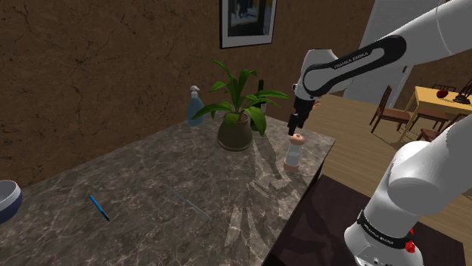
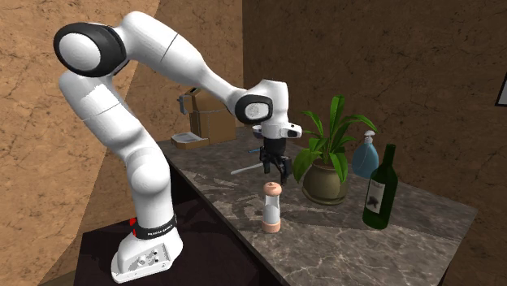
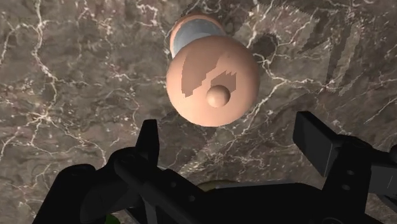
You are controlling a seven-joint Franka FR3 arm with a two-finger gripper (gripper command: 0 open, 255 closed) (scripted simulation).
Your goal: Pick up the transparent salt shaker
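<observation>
- Salt shaker (image 1: 294, 151): upright on the marble counter (image 1: 151, 181), near the edge on the stand's side. Peach cap and base, pale see-through body.
- Gripper (image 1: 296, 131): hangs straight above the cap, clear of it. Jaws wide, apparently to straddle the cap on descent.
- Potted plant (image 1: 236, 128): near. A top-down approach probably avoids its leaves.

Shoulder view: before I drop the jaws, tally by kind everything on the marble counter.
Bottles: 2 (blue spray bottle, green wine bottle)
Potted plant: 1
Salt shaker: 1
Blue pen: 1
Bowl: 1
Thin grey rod: 1
Total: 7
</observation>
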